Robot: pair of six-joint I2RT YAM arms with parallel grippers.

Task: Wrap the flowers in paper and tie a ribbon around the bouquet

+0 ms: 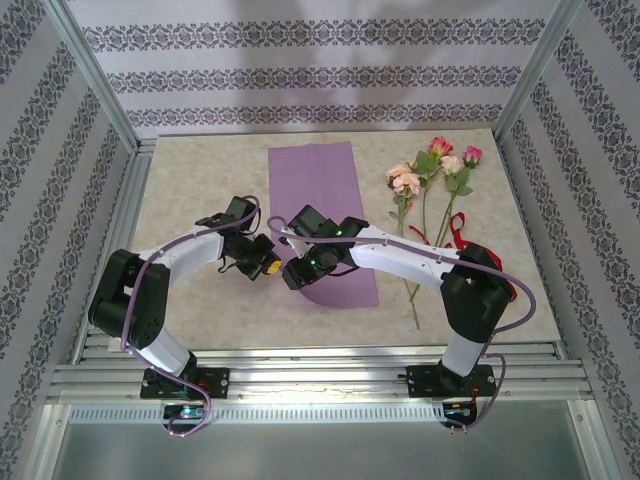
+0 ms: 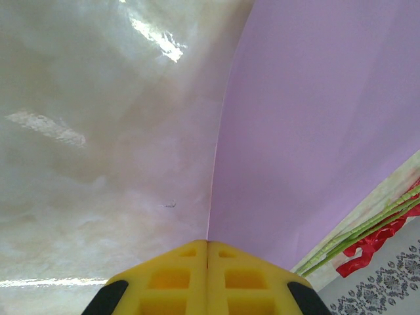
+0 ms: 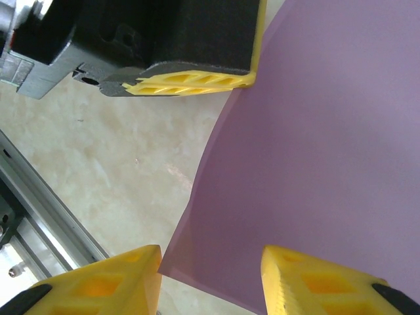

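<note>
Clearly the task is at its opening step: getting hold of the paper (image 1: 315, 180), with no wrapping or tying begun. The sheet lies lilac face up on the table (image 1: 190, 190), its near corner raised at the grippers.

The left gripper (image 2: 207, 246) is closed tight, its yellow fingers (image 2: 170, 279) pressed together. The sheet's long edge runs straight up to the fingertips and spreads away to their right. Whether they nip that edge or merely press beside it, I cannot tell.

The right gripper (image 3: 211, 256) stands open and grasps nothing. The sheet's near corner sits between its two fingers, closer to the left one, with bare table under that finger and paper (image 3: 328, 164) under the other. Just ahead of these fingers, the closed left gripper (image 3: 197, 82) touches the same edge.

Both arms reach inward, elbows out, wrists pitched down, so the two grippers nearly meet low over the table.

The flowers (image 1: 430, 170) lie well off to the right of both sets of fingers, beyond the sheet, stems pointing back toward the arm bases. The ribbon (image 2: 367, 246) lies beside those stems.

Next, I judge, the right fingers need to close on the corner. The corner is already raised between them, so neither finger needs to slip underneath.
</note>
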